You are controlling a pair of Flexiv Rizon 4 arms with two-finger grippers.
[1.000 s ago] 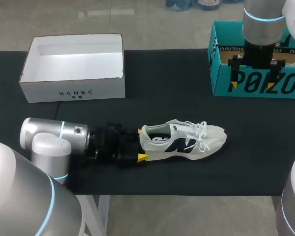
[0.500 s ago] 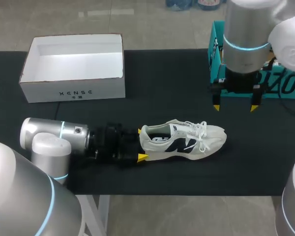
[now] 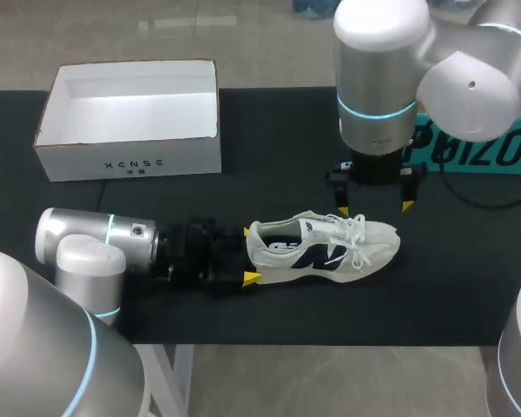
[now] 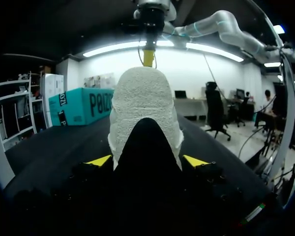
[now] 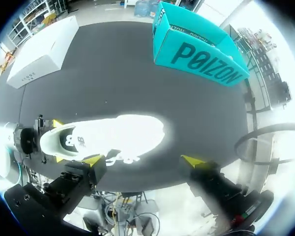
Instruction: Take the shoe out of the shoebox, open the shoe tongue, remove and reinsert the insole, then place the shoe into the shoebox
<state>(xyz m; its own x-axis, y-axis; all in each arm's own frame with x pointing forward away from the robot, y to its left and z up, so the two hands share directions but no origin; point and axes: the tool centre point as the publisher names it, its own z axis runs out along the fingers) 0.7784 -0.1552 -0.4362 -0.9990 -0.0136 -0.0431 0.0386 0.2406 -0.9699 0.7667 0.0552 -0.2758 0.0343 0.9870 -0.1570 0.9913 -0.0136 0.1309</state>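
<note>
My right claw (image 3: 375,208) has come over from the teal shoebox (image 5: 201,49) and hangs wide open and empty just above the white sneaker (image 3: 321,248), so opening the tongue looks next, while my left claw (image 3: 248,254) pinches the heel.

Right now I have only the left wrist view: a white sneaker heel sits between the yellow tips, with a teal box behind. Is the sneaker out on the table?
Observer: Yes. The head view shows the whole sneaker upright on the black table, toe toward the robot's right.
Operator: I see one yellow tip beyond the heel. Whose is it?
Observer: The right arm. Its jaws hang wide open over the laces and the toe end.
Operator: Is there any box besides the teal one?
Observer: An open white box stands at the far left of the table, apart from the sneaker.
</note>
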